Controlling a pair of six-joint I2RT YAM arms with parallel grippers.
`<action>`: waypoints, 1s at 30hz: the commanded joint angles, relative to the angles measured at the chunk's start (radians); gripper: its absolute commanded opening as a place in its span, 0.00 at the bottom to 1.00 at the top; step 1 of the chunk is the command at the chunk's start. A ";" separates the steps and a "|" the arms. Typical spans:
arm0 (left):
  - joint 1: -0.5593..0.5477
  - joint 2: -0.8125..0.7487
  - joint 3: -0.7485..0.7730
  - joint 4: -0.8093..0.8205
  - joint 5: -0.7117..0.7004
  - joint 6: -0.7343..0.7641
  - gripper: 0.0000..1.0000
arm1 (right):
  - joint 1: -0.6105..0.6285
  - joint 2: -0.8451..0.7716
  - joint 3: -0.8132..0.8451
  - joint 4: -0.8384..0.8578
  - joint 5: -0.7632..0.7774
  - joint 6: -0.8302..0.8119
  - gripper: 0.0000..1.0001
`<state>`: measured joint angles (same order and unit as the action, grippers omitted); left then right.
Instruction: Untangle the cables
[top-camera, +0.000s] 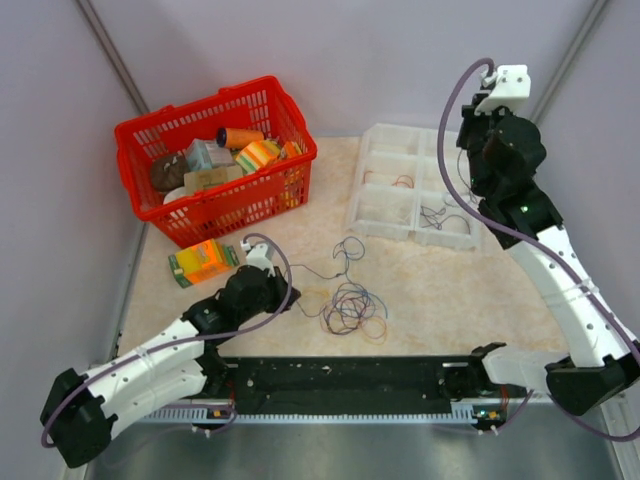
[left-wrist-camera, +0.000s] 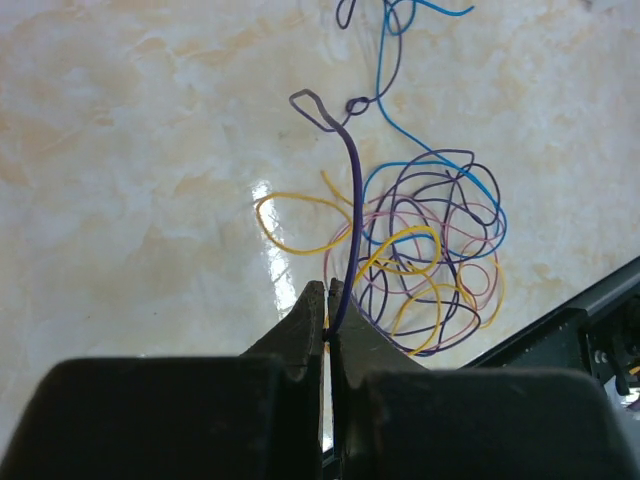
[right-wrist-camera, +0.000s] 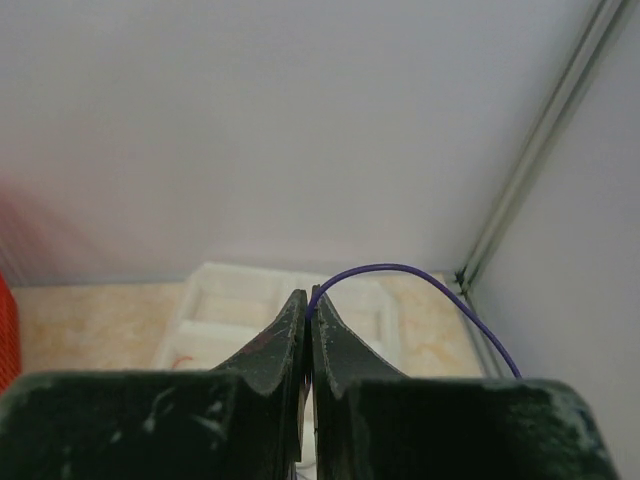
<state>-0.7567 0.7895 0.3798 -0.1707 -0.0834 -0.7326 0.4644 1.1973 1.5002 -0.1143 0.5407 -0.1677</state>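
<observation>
A tangle of thin cables (top-camera: 350, 305), purple, yellow, blue and pink, lies on the marbled table just ahead of my left gripper (top-camera: 292, 298). In the left wrist view the tangle (left-wrist-camera: 430, 260) sits right of the jaws. My left gripper (left-wrist-camera: 327, 292) is shut on one purple cable (left-wrist-camera: 355, 190), which rises to a small loop. My right arm (top-camera: 500, 150) is raised over the white tray (top-camera: 385, 205). Its gripper (right-wrist-camera: 309, 296) is shut on a purple cable (right-wrist-camera: 400, 268) that arches off to the right. The tray holds a red cable (top-camera: 401, 182) and a black cable (top-camera: 436, 212).
A red basket (top-camera: 290, 120) full of packets and jars stands at the back left. An orange and green box (top-camera: 203, 262) lies in front of it. A black rail (top-camera: 340, 385) runs along the near edge. Grey walls close in the back and sides.
</observation>
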 joint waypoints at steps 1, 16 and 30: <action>0.003 -0.052 0.054 0.054 0.066 0.048 0.00 | -0.076 -0.070 -0.086 0.015 -0.082 0.160 0.00; 0.003 -0.044 0.116 0.025 0.050 0.084 0.00 | -0.104 -0.068 -0.089 -0.004 -0.139 0.208 0.00; 0.003 -0.052 0.146 0.017 0.056 0.099 0.00 | -0.211 -0.053 -0.192 0.030 -0.226 0.272 0.00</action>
<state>-0.7567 0.7444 0.4751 -0.1829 -0.0376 -0.6525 0.2897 1.1465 1.3247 -0.1379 0.3653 0.0681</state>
